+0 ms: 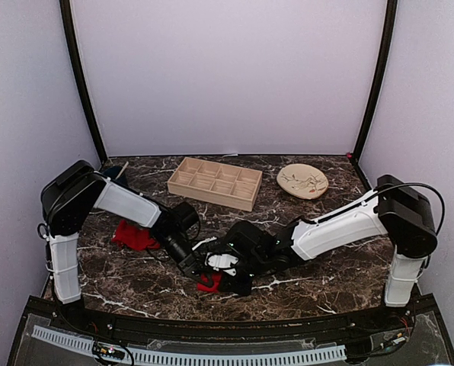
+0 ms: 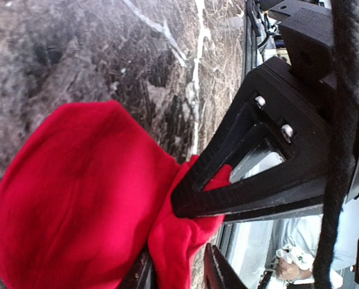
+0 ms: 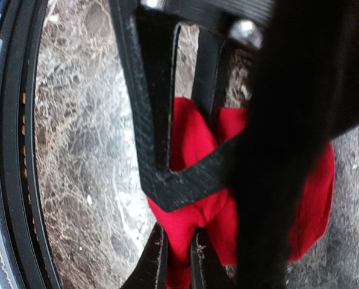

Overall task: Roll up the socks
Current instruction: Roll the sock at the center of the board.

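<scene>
The first red sock (image 1: 134, 235) lay crumpled at the left of the dark marbled table (image 1: 334, 271), beside the left arm and apart from both grippers. Toward the centre, near the front edge, the left gripper (image 2: 177, 274) stood with fingers parted about a fold of the second red sock (image 2: 77, 198). One finger (image 2: 220, 272) was just clear of the cloth. That sock lay bunched on the table between the two grippers. The right gripper (image 3: 178, 265) met it from the opposite side, fingers closed tight on a pinch of red fabric. Behind, a compartmented wooden tray (image 1: 214, 183) sat well apart. Further right lay a pale patterned dish (image 1: 302, 181).
</scene>
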`<state>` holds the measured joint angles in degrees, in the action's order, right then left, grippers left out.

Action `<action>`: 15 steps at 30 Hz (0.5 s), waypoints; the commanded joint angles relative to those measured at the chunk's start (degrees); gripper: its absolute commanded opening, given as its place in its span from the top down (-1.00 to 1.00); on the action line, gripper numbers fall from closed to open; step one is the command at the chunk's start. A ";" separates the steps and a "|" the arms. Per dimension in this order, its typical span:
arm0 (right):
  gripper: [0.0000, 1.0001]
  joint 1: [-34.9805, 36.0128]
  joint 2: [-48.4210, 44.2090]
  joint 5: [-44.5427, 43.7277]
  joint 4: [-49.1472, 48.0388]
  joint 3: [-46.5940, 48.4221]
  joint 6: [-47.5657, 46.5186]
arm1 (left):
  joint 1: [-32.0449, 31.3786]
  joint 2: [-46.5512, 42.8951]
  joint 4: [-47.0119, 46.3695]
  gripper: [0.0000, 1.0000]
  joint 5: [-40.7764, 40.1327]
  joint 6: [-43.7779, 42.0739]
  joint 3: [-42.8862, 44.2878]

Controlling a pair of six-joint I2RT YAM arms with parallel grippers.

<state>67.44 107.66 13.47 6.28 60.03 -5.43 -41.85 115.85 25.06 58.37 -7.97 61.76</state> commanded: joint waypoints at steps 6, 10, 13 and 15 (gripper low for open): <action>0.90 -0.99 1.67 2.70 1.80 0.62 1.29 | 2.18 -2.12 -0.74 0.34 -17.69 2.81 -3.05; 0.90 -1.16 1.47 2.61 1.08 0.36 1.68 | 2.76 -2.12 -0.12 0.32 -19.98 3.34 -3.38; 0.90 -1.26 1.30 2.70 0.27 0.02 2.12 | 3.19 -2.12 0.12 0.32 -20.62 3.53 -4.01; 0.90 -1.34 1.25 2.70 -0.06 -0.21 2.33 | 3.56 -2.12 0.23 0.32 -21.10 3.74 -4.62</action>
<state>66.30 108.18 14.76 4.60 60.42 -4.14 -40.34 112.40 23.73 52.51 -4.67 60.31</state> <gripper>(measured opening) 0.090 0.339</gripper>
